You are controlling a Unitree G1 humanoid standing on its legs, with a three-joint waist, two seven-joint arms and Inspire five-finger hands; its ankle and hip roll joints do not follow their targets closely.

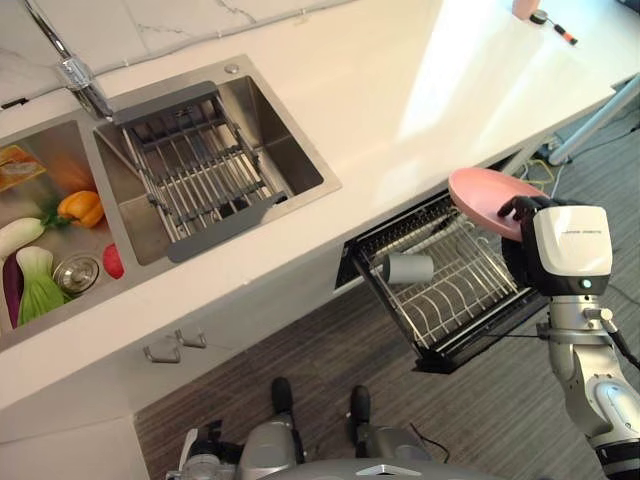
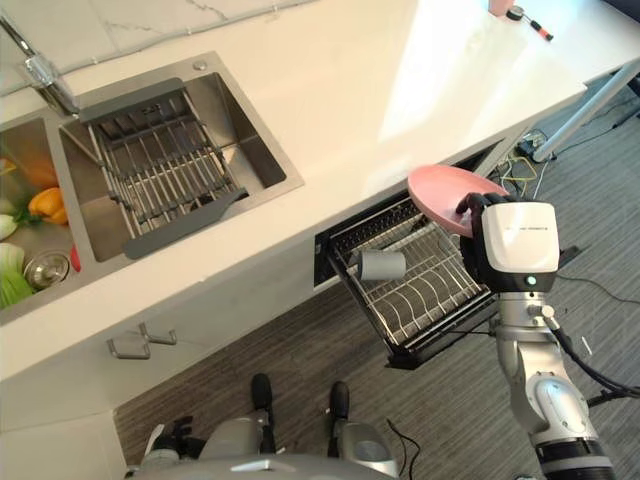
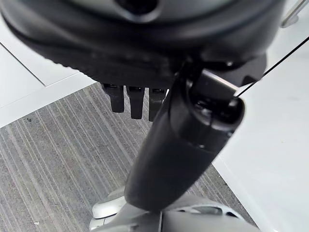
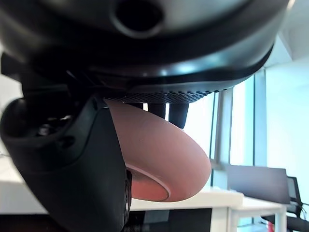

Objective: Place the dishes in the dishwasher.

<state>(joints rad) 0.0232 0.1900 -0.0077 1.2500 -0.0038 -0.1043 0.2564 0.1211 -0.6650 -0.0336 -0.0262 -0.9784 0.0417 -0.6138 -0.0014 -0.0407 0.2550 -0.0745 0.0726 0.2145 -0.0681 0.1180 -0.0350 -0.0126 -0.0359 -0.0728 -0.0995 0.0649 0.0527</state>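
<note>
Right eye view showed the right hand [image 2: 478,212] pinching a pink plate [image 2: 447,196] above the far edge of the pulled-out dishwasher rack [image 2: 415,285], just below the bench [image 2: 330,90] edge. A grey cup [image 2: 380,265] lay near the rack's inner end, its outer wires open. The left hand [image 3: 133,99] hung over the floor [image 3: 48,154], fingers relaxed.

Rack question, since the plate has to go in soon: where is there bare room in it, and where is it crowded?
The rack is mostly free: bare wires run between the cup and its front edge. The back corner by the cup is taken. The right robot hand holds the pink plate over the far side.
</note>
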